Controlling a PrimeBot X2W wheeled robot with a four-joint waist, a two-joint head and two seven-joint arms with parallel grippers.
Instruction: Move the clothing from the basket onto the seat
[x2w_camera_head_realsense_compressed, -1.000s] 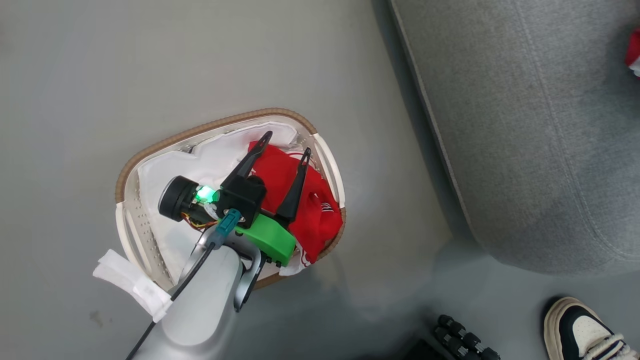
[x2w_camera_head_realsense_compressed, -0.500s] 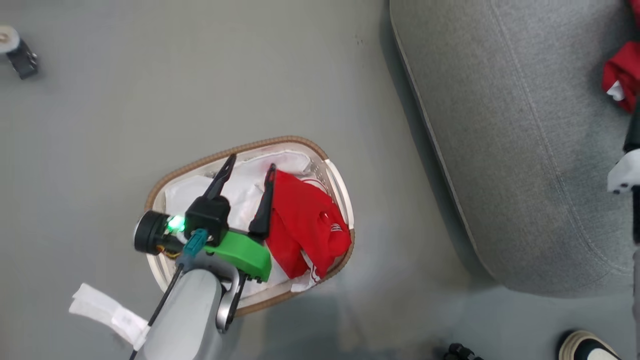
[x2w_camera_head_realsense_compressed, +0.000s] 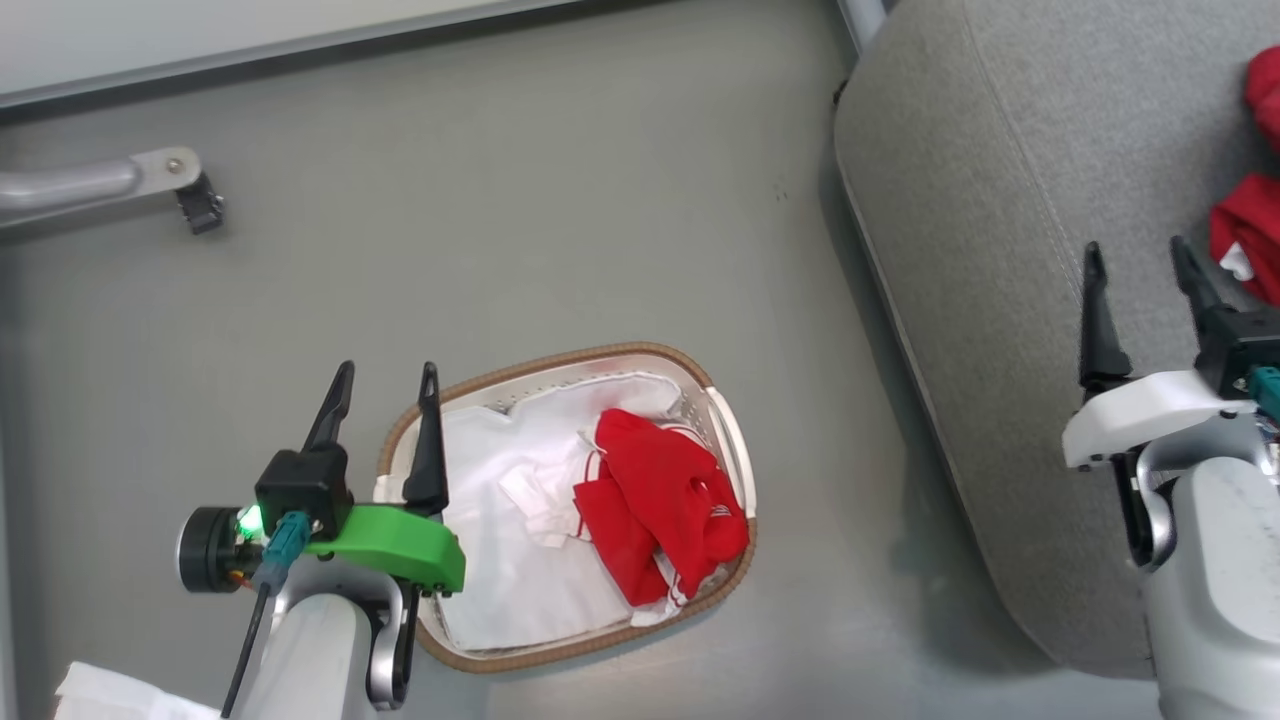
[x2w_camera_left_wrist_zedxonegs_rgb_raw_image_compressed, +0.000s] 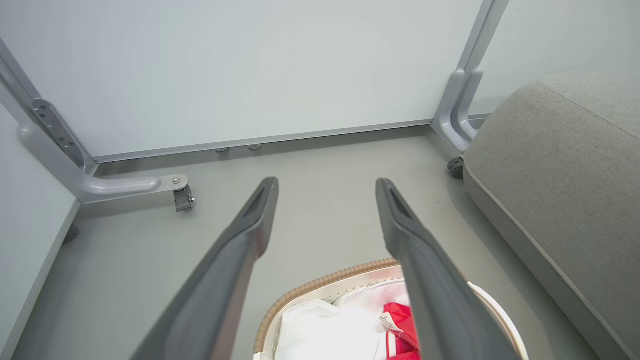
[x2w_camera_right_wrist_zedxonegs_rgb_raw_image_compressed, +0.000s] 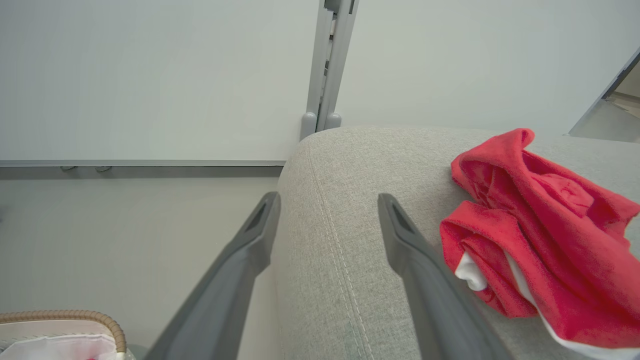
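Halfway there, we judge: one red garment (x2w_camera_right_wrist_zedxonegs_rgb_raw_image_compressed: 540, 225) lies crumpled on the seat (x2w_camera_head_realsense_compressed: 1000, 200), just right of our right gripper (x2w_camera_head_realsense_compressed: 1136, 245), whose fingers stand apart and empty. The second garment (x2w_camera_head_realsense_compressed: 660, 500) sits bunched in the basket (x2w_camera_head_realsense_compressed: 560, 357), to the right of our left gripper (x2w_camera_head_realsense_compressed: 388, 368), also spread wide, holding nothing. That heap runs lengthwise along the basket's side farthest from that gripper, a white-striped end nearest us. Next, the left gripper likely needs to swing right, descend and pinch a fold.

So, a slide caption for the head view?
One red garment on the seat by the open right gripper; a second garment in the basket beside the open left gripper.
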